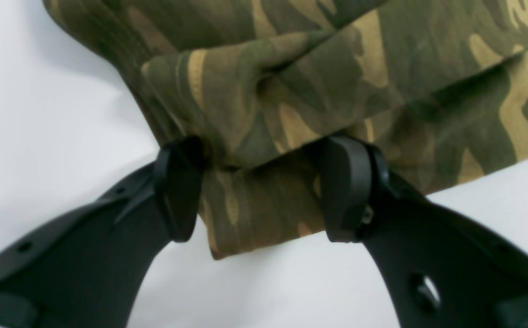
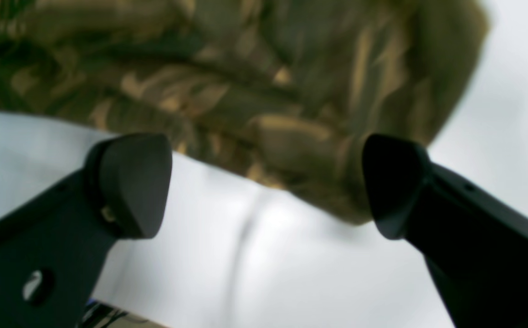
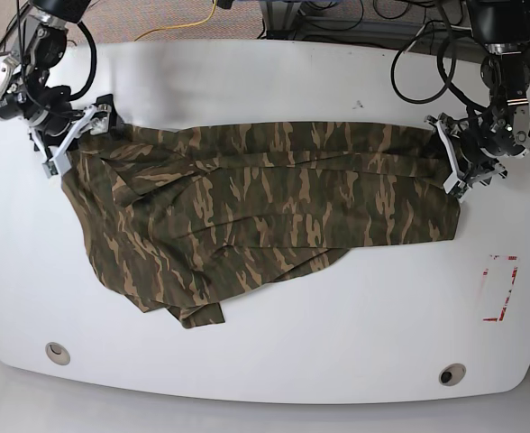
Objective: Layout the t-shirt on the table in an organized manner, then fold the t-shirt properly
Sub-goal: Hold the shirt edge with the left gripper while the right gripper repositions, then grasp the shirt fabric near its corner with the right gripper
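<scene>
The camouflage t-shirt [image 3: 265, 198] lies spread lengthwise across the white table [image 3: 292, 361], wrinkled, with a flap hanging toward the front left. My left gripper [image 3: 452, 159] sits at the shirt's right end. In the left wrist view it [image 1: 264, 191] is open, and its fingers [image 1: 179, 191] straddle a folded edge of the t-shirt [image 1: 318, 82] over the table [image 1: 40, 114]. My right gripper [image 3: 67, 144] is at the shirt's left end. In the right wrist view it [image 2: 264, 182] is open over the table [image 2: 268, 264], just short of the blurred t-shirt [image 2: 245, 77], with nothing between its fingers.
A red tape outline [image 3: 499, 289] marks the table's right side. Two round grommet holes [image 3: 58, 352] [image 3: 452, 373] sit near the front edge. Cables [image 3: 337, 23] run behind the table's far edge.
</scene>
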